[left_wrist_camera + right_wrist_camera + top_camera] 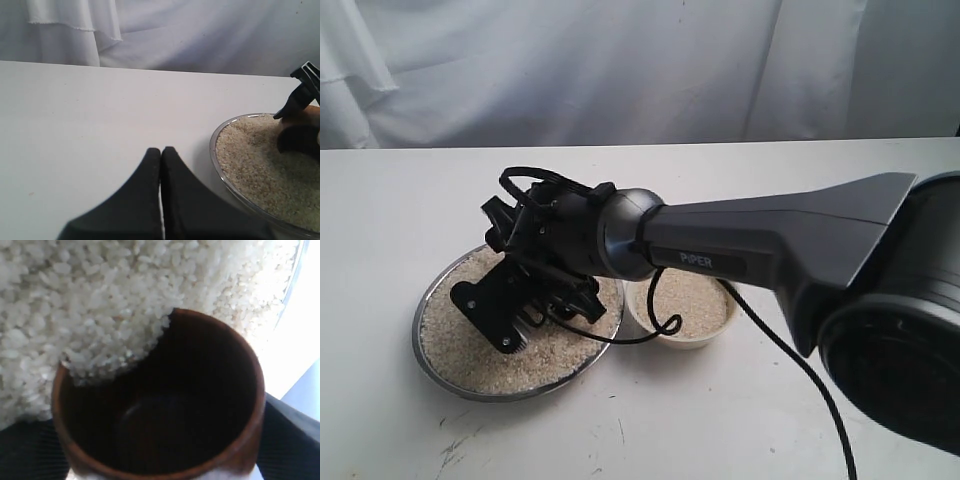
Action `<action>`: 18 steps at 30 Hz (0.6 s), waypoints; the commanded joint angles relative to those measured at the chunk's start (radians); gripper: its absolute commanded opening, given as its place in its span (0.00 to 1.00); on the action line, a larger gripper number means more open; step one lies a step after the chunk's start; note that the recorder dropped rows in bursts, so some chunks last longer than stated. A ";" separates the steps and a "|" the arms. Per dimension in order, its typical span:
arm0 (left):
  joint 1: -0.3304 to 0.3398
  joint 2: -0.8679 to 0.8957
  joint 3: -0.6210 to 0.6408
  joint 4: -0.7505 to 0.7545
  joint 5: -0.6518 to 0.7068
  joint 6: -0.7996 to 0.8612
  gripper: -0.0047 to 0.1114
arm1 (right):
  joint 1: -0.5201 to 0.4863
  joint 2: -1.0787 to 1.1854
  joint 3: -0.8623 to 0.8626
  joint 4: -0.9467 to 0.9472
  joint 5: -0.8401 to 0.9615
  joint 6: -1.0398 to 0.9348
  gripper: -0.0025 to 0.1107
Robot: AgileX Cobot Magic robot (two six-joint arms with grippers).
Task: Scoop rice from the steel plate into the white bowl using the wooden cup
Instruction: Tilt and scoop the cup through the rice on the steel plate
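Observation:
The steel plate (432, 368) lies left of centre, filled with rice (470, 340). My right gripper (542, 318) reaches across over the plate, shut on the wooden cup (235, 445). The cup is tipped into the rice (100, 300), and grains spill over its rim into the dark inside. My arm hides the cup in the exterior view. The left wrist view shows the cup (300, 139) low in the rice (255, 170). The white bowl (710, 340) stands just right of the plate with rice in it. My left gripper (161, 151) is shut and empty, above the table beside the plate (216, 150).
The white table (740, 420) carries the dishes, and a black cable (790, 350) trails from my right arm past the bowl. A white curtain (620, 60) hangs behind the table's far edge.

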 commanded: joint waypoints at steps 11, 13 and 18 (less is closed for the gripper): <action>0.002 -0.004 0.005 -0.002 -0.007 0.000 0.04 | 0.011 0.034 -0.083 0.317 0.139 -0.051 0.02; 0.002 -0.004 0.005 -0.002 -0.007 0.000 0.04 | 0.007 0.034 -0.083 0.330 0.164 -0.032 0.02; 0.002 -0.004 0.005 -0.002 -0.007 0.000 0.04 | -0.017 0.000 -0.083 0.393 0.191 0.008 0.02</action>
